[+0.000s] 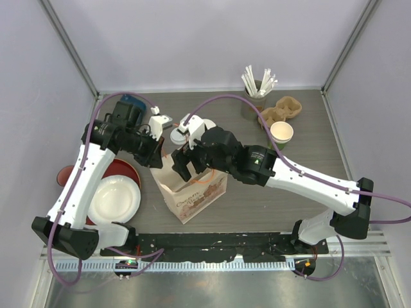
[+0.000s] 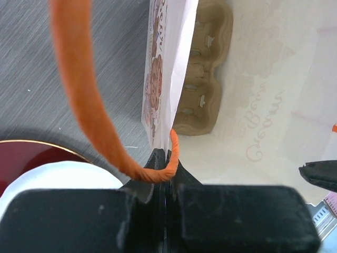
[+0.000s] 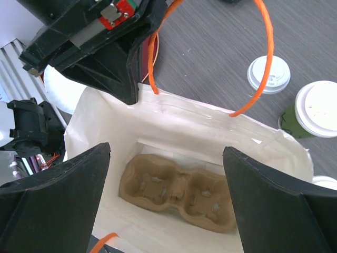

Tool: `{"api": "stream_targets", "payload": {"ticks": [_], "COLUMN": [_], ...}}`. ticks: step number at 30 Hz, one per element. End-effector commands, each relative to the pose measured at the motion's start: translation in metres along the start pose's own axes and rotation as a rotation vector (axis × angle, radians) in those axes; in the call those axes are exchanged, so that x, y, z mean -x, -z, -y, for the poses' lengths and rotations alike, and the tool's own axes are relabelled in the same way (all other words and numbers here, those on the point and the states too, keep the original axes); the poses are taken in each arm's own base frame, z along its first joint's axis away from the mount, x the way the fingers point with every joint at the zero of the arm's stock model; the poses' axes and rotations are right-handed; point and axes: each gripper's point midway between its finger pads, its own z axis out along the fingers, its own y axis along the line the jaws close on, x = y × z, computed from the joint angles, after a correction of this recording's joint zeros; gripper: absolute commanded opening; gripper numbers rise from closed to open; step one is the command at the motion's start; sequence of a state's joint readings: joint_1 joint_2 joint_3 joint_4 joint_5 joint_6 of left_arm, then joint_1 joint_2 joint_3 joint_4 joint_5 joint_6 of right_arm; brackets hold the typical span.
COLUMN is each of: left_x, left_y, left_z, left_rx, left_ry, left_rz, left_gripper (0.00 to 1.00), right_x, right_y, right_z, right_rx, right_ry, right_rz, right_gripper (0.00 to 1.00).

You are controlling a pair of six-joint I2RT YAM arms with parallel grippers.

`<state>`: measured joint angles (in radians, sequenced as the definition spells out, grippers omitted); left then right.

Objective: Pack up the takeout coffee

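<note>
Over on the far left, a dark red plate [image 1: 66,174] sits on the surface [image 1: 289,199], with a white bowl [image 1: 115,199] overlapping its near right edge. Moving in, the left pincer [image 2: 165,167] is clamped tight, fingers pressed together on the left rim of the paper bag [image 1: 192,192], and an orange handle [image 2: 84,95] loops up out of that same pinch. The bag stands upright and open at the middle of the surface, near the arms' bases. Look down into it from the right wrist view: a cardboard cup carrier [image 3: 179,197] lies flat on the bag's floor, wells facing up. Right above the bag's mouth hangs the right pincer [image 1: 189,168], spread wide, one finger to each side of the opening, gripping nothing. On the far side of the bag are a loose white lid and, just right of it, a green lidded cup [image 3: 318,108]. Further right, at the far edge, there's a holder of white straws [image 1: 257,83], a second carrier [image 1: 280,110] beside it, and an open cup [image 1: 281,133] just near of that carrier
</note>
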<state>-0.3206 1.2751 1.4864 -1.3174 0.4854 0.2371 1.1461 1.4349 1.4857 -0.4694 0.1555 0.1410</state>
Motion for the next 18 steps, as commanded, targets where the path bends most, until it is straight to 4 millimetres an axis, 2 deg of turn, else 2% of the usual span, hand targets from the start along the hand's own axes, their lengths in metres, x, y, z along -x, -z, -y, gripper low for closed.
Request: {"api": "stream_targets", "payload": {"ticks": [1, 6, 8, 9, 12, 13, 15, 16, 18], "left_x": [-0.004, -0.005, -0.006, -0.008, -0.012, -0.013, -0.018, -0.019, -0.02], "left_y": [0.014, 0.016, 0.018, 0.019, 0.022, 0.022, 0.022, 0.022, 0.023], "left_z": [0.005, 0.003, 0.0, 0.0, -0.003, -0.004, -0.006, -0.007, -0.008], "left_rx": [0.021, 0.033, 0.044, 0.048, 0.064, 0.068, 0.075, 0.074, 0.079], "left_ry": [-0.038, -0.052, -0.074, -0.081, -0.11, -0.117, -0.128, -0.129, -0.132], "left_rz": [0.0, -0.006, -0.016, -0.021, -0.045, -0.053, -0.072, -0.078, -0.087], "left_gripper": [0.0, 0.0, 0.0, 0.0, 0.0, 0.0, 0.0, 0.0, 0.0], "right_x": [0.049, 0.07, 0.083, 0.098, 0.108, 0.116, 0.12, 0.12, 0.116], "right_y": [0.025, 0.042, 0.052, 0.061, 0.077, 0.09, 0.103, 0.114, 0.126], "right_z": [0.003, 0.009, 0.013, 0.017, 0.033, 0.043, 0.055, 0.066, 0.081], "right_rx": [-0.02, -0.043, -0.065, -0.073, -0.152, -0.201, -0.248, -0.284, -0.331], "right_ry": [0.004, 0.003, 0.009, 0.003, -0.009, -0.021, -0.039, -0.044, -0.062], "right_rz": [0.141, 0.198, 0.22, 0.249, 0.25, 0.259, 0.262, 0.254, 0.242], "right_gripper": [0.94, 0.94, 0.94, 0.94, 0.94, 0.94, 0.94, 0.94, 0.94]}}
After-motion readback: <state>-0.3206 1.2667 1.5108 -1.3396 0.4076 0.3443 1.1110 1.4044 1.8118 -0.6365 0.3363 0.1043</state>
